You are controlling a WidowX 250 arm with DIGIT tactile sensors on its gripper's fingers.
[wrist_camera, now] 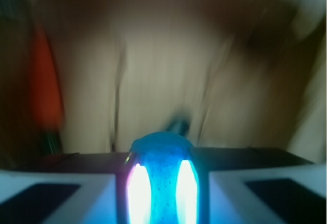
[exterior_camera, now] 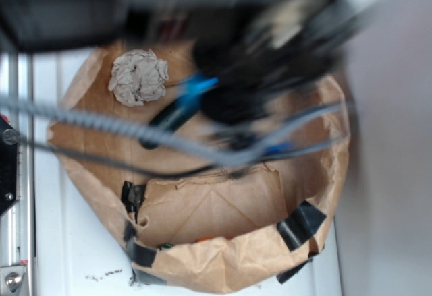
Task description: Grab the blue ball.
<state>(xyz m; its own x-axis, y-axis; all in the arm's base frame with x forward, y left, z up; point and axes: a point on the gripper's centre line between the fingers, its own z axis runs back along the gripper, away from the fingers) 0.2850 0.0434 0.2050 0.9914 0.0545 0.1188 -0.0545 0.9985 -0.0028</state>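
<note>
White tabletop (exterior_camera: 67, 255) filled the lower left of the exterior view, and on it sat a wide, shallow container of brown paper (exterior_camera: 223, 215), its rolled rim patched in several places with black tape (exterior_camera: 300, 223). Inside, near the far left wall, lay a crumpled wad of grey-white paper (exterior_camera: 138, 77). Just to the right of the wad, a dark teal elongated object (exterior_camera: 177, 110) rested at a slant on the paper floor, its upper end a brighter blue. A grey coiled cable (exterior_camera: 101, 122) and a thinner dark cable crossed the container from left to right. The robot arm (exterior_camera: 270, 67) hung over the upper right part of the container, heavily blurred, so its shape was hard to read from this view.

The wrist view was also blurred. The gripper (wrist_camera: 162, 183) filled the bottom of the picture, with two white fingers (wrist_camera: 56, 193) at left and right. Between them sat the blue ball (wrist_camera: 162, 150), turquoise with a finely dimpled surface and two bright glare streaks. The fingers were narrowed onto the ball, one at each side of it, and appeared to have hold of it. Beyond lay the tan paper floor, streaked by motion, and a blurred orange-red shape (wrist_camera: 45, 86) stood at the far left edge.
</note>
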